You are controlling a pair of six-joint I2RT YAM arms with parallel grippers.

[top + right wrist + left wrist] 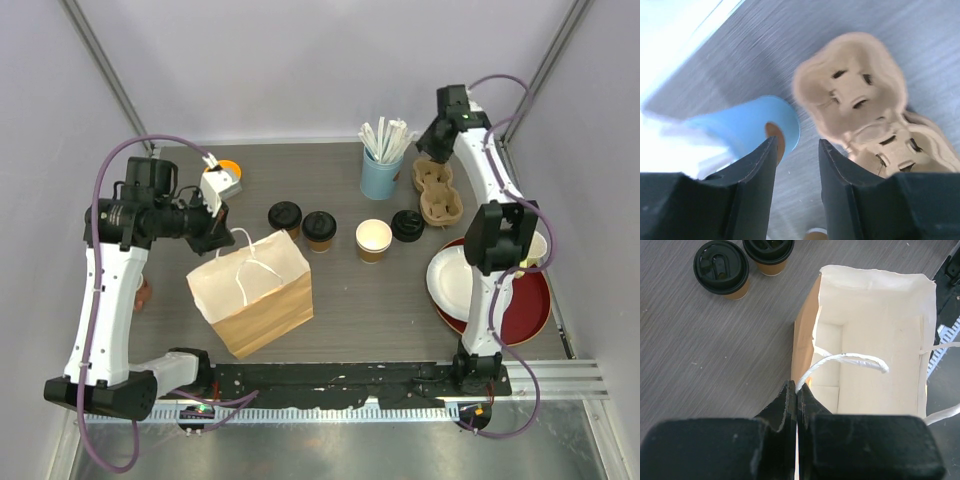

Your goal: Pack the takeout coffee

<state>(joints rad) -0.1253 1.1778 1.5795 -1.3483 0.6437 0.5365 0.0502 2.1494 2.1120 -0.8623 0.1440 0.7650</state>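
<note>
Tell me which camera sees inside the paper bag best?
The left wrist camera: it looks into the paper bag, showing its white inside. The top camera shows its brown outside and only part of its inside. The right wrist camera misses it.

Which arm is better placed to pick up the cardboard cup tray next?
Probably the right. The right gripper hangs open just over the cup tray, while the left gripper is shut on the bag handle.

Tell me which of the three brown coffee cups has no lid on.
The rightmost cup, its white inside showing; a loose black lid lies beside it. The left cup and middle cup both wear black lids.
</note>
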